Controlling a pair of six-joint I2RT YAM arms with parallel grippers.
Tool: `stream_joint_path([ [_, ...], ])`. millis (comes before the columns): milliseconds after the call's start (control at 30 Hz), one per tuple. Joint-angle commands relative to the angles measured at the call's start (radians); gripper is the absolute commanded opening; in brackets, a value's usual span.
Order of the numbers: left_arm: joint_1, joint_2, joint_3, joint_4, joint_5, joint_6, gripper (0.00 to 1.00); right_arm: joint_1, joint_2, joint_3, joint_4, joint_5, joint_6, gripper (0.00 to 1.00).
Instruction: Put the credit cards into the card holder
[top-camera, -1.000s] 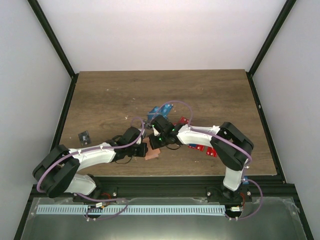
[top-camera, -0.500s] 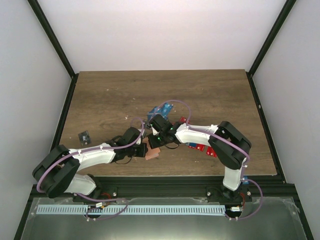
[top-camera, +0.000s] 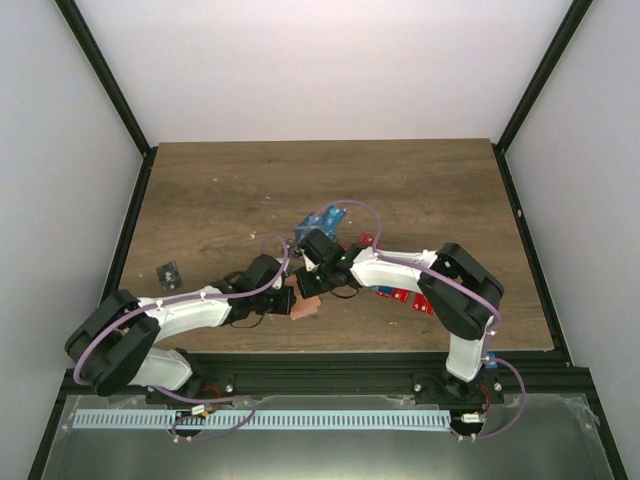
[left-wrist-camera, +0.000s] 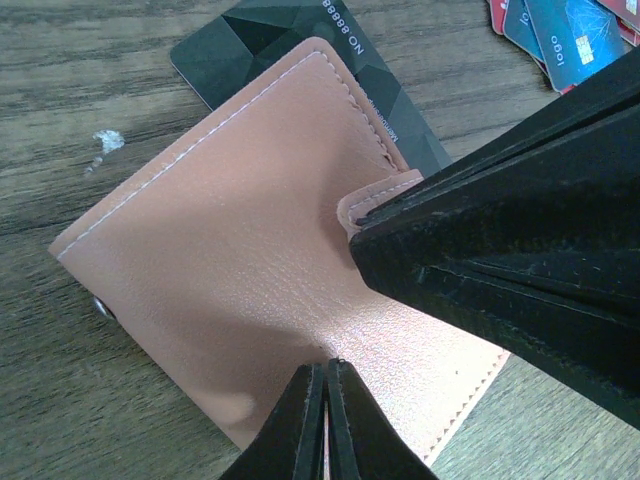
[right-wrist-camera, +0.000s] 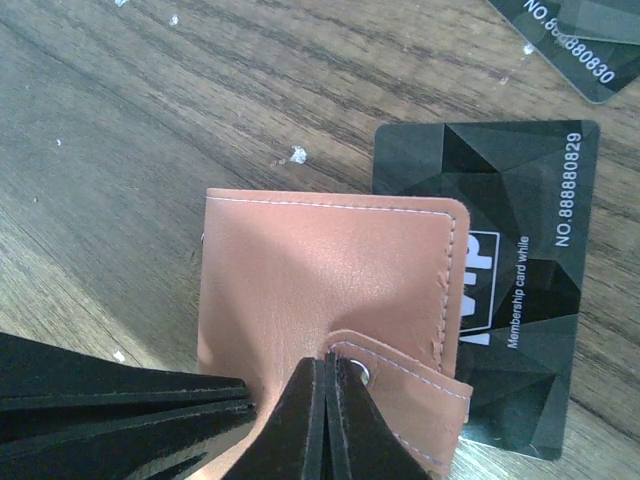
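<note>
Left gripper (left-wrist-camera: 326, 378) pinches the card holder (left-wrist-camera: 220, 250); right gripper (right-wrist-camera: 325, 378) seemingly pinches its flap.

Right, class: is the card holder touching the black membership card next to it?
Touching. In the right wrist view the card holder lies over the left part of the black card, hiding that edge.

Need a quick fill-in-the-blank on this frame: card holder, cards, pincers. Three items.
1. The card holder lies partly over a membership card whose colour is ___.
2. The left pincer and the right pincer both have their tips at the ___.
3. A lone dark card sits near the table's ___ edge.
Missing words: black; card holder; left.
</note>
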Motion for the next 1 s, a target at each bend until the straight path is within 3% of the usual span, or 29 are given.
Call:
stream_joint_path([
  [0, -0.004, 0.019, -0.014, 0.028, 0.017, 0.010, 0.05, 0.033, -0.004, -0.029, -0.116, -0.027, -0.016, 0.01],
  [367, -0.003, 0.001, -0.024, 0.027, 0.017, 0.007, 0.05, 0.033, -0.059, -0.041, -0.064, -0.067, -0.013, 0.01],
  [967, -0.004, -0.029, -0.037, 0.016, 0.006, 0.004, 0.05, 0.035, 0.007, -0.119, -0.054, -0.068, 0.014, 0.01],
])
